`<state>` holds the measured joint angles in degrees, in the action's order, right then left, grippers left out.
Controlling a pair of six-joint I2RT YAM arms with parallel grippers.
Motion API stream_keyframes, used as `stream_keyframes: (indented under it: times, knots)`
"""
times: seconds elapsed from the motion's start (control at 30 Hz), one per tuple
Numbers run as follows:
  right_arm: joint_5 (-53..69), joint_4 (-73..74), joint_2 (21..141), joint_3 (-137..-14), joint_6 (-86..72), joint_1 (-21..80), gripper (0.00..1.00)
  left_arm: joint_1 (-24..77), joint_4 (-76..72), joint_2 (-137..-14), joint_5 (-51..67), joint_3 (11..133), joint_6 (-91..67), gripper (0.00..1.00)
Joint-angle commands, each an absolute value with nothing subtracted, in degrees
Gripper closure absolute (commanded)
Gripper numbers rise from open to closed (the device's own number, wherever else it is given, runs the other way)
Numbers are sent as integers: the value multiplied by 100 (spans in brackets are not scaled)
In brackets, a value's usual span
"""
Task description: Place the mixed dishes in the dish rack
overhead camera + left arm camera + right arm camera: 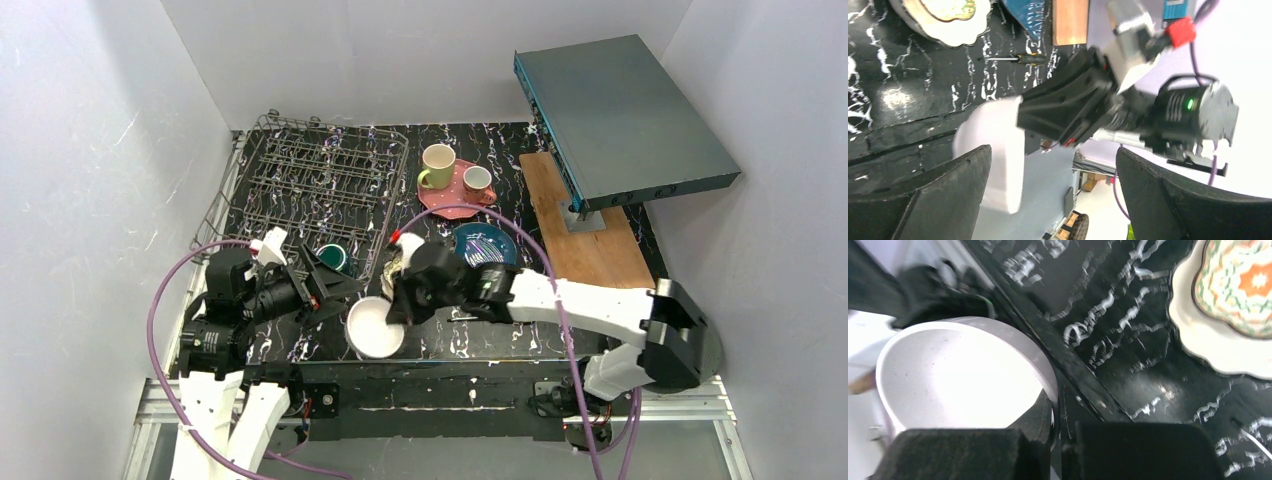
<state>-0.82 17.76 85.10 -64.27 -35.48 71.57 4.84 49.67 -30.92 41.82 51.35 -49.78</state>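
Clearly (wrist view) right tool pinches white bowl.

Mug, cup on plate, rack's R

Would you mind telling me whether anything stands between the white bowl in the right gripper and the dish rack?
Yes. The white bowl is pinched by its rim in the right gripper. Between it and the dish rack are the open left gripper and the green cup by the rack's near right corner.
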Motion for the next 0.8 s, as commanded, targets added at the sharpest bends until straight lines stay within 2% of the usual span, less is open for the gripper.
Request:
stream_keyframes:
  times: [0.0, 0.1, 0.47, 0.63, 0.77]
  knots:
    - [2043, -291, 7803, -5657, -4114, 6010, 99, 483, 4353, -3181, 4784, 5235, -5314, 6]
    - [2924, -1626, 7649, -5204, -4664, 5509, 99, 483, 4276, -3166, 4878, 5125, -5362, 4]
    - [3541, -2237, 8244, -5711, -5143, 5414, 99, 483, 4025, -3121, 5071, 4880, -5514, 4]
    - [3478, -2255, 8421, -5744, -5172, 5415, 99, 484, 4000, -3041, 4949, 4865, -5552, 19]
    - [3206, -2050, 8464, -5795, -5031, 5429, 99, 483, 3998, -3057, 4939, 4834, -5588, 24]
